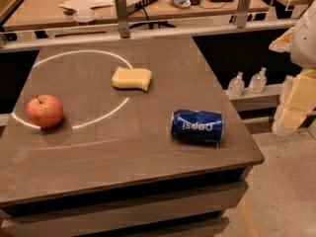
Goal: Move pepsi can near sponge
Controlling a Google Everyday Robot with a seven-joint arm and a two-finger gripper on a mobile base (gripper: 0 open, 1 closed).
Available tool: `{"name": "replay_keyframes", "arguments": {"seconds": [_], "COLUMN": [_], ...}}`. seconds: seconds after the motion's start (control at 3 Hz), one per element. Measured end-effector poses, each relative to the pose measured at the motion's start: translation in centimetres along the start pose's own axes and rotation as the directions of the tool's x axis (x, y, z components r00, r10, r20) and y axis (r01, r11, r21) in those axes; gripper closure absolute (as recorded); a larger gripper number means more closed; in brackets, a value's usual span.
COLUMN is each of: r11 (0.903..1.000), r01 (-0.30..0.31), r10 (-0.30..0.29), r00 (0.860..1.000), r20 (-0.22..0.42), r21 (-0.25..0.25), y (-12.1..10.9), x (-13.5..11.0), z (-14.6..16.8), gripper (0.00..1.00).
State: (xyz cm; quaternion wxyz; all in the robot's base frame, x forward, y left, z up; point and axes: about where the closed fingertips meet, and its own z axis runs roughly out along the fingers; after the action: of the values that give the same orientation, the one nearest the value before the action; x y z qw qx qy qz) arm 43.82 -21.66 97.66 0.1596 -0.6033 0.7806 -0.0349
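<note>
The pepsi can [197,126] is dark blue with white lettering and lies on its side near the front right of the dark table [138,157]. The pale yellow sponge [131,78] lies flat at the middle back of the table, well apart from the can. My gripper [294,105] hangs at the right edge of the view, off the table's right side, to the right of the can and slightly higher. It holds nothing that I can see.
A red apple [45,110] sits at the table's left. A bright arc of light curves across the tabletop. Two small clear bottles [247,83] stand on a ledge to the right. A cluttered desk [148,4] runs behind a rail.
</note>
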Motion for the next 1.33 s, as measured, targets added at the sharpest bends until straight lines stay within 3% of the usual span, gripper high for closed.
{"name": "replay_keyframes", "arguments": {"seconds": [0.33,0.67,1.0,1.33], "r11": [1.0,0.9998,0.9972,0.9882], "r01": [0.0,-0.006,-0.021,-0.005], "r10": [0.0,0.007,0.038,0.068], "r00": [1.0,0.997,0.969,0.909], "r20": [0.0,0.072,0.245,0.411], "r21": [0.0,-0.018,-0.072,-0.153], "y": [0.0,0.6,1.7,4.0], "x": [0.0,-0.5,-0.5,-2.5], "z": [0.0,0.9,5.7,9.6], "gripper": [0.0,0.0,0.0,0.0]}}
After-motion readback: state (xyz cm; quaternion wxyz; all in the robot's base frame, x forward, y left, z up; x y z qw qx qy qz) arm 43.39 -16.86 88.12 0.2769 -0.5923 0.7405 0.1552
